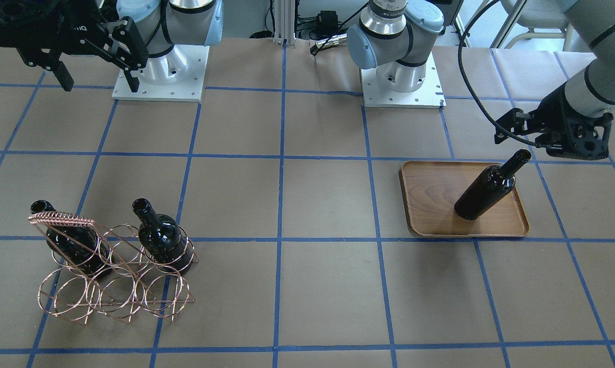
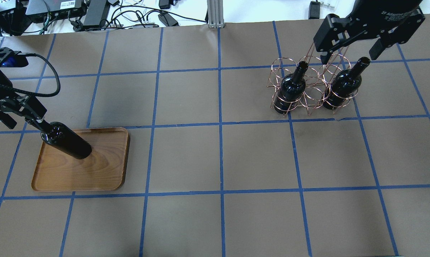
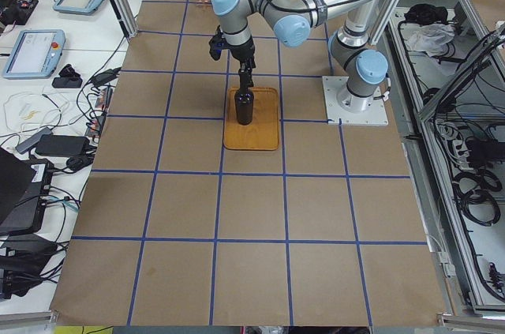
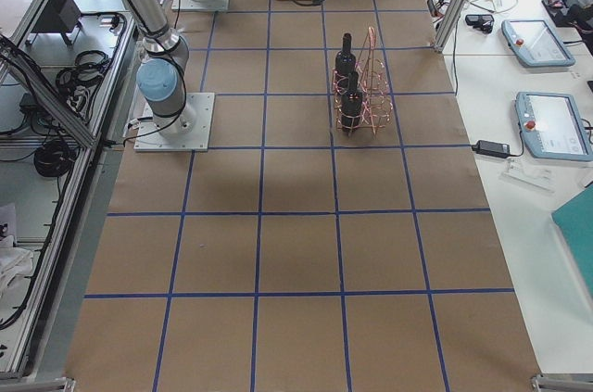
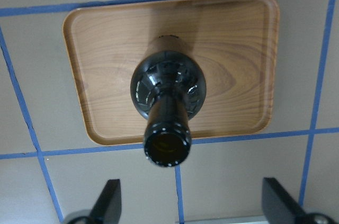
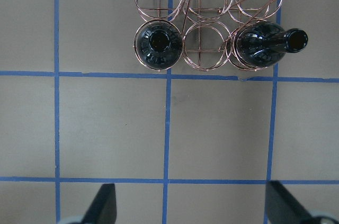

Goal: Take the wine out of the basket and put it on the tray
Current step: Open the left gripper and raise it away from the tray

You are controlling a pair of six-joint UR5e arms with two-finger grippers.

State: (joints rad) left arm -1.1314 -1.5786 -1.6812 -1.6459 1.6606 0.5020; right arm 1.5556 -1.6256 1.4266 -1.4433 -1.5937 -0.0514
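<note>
Release looked complete: the wine (image 5: 167,89) stood upright on the tray (image 5: 233,38), just below and ahead of the left hand (image 5: 189,187), whose fingers were spread wide and clear of the neck. The next move probably called for that hand to lift straight away without nudging the neck. Two other bottles (image 6: 159,41) sat in the basket (image 1: 111,296) on the desk, below and ahead of the right hand (image 6: 190,187), which hung open above them; one would need a firm grip on the neck.
</note>
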